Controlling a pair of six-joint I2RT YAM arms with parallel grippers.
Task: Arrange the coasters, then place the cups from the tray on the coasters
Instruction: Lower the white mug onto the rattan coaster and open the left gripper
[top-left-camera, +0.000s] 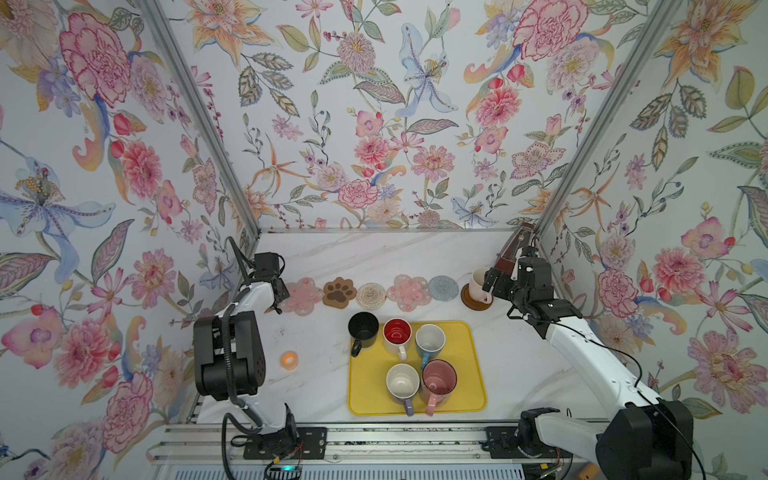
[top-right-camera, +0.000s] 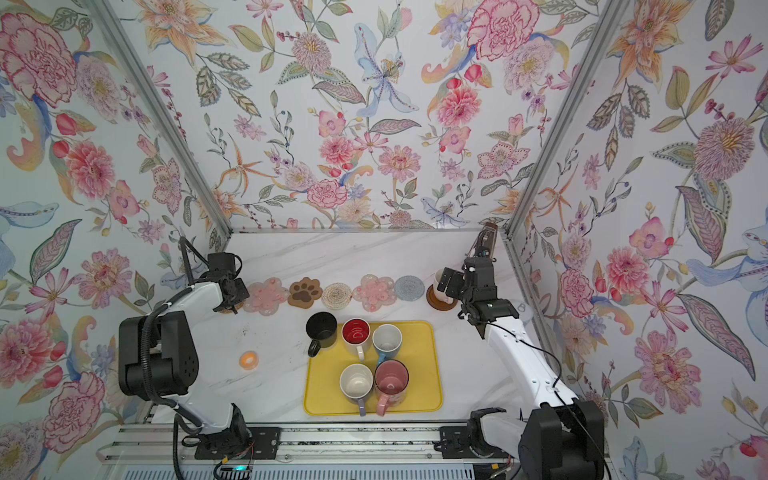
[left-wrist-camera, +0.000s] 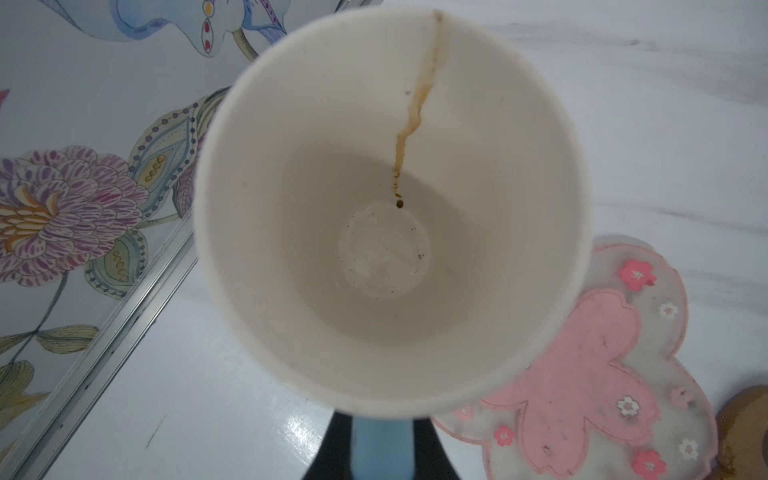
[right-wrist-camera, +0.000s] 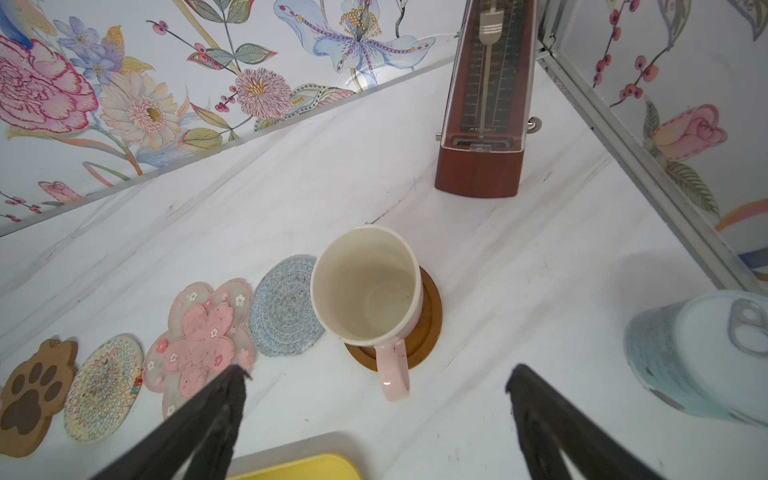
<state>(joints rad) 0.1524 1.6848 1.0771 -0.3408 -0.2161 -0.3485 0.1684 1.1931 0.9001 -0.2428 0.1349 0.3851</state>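
Clamping blue-handled mug (left-wrist-camera: 390, 208) by its handle, left pincer (left-wrist-camera: 380, 451) closed, right pincer (right-wrist-camera: 376, 374) wide apart, empty, near pink-handled mug (right-wrist-camera: 365, 286)

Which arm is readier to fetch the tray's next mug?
Likely right. The right gripper is open and empty, its pink-handled mug on the dark coaster; the left gripper is shut on a blue-handled mug.
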